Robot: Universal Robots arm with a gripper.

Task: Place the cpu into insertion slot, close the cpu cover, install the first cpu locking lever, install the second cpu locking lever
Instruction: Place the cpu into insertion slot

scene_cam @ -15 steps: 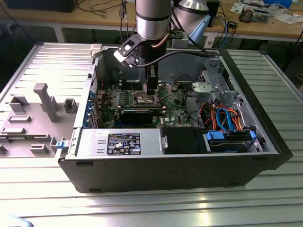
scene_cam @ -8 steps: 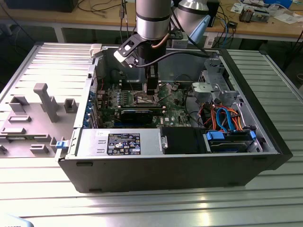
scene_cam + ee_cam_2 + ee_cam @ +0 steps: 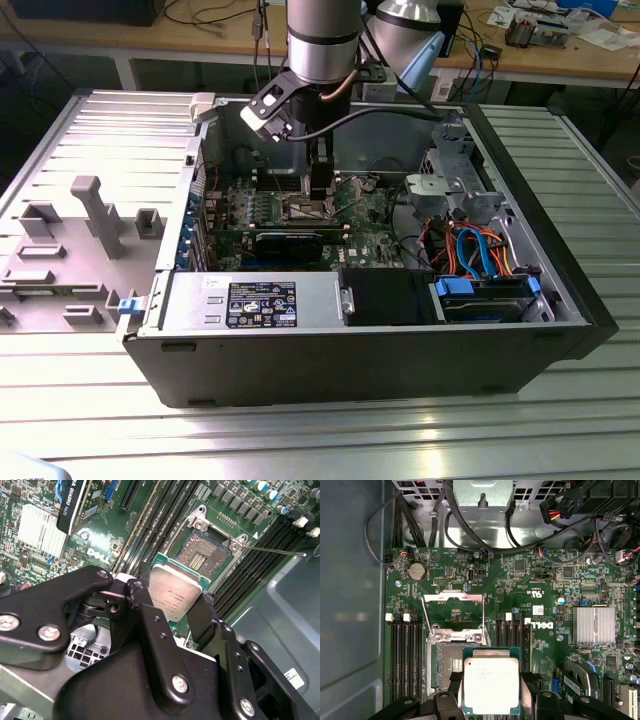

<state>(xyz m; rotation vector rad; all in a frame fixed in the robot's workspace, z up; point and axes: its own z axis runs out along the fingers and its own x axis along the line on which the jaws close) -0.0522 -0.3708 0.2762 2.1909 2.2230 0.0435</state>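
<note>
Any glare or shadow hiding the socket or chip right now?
First wrist view: the cpu shines pale, the insertion slot is evenly lit. Second wrist view: slot lit too, no shadow from the hand. Exterior view: glare streaks the table, case interior dim.

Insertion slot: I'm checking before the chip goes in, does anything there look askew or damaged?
Nothing looks damaged. The cpu is held between the fingers of the gripper, off to one side of the insertion slot and not seated. The cpu cover is swung open.
</note>
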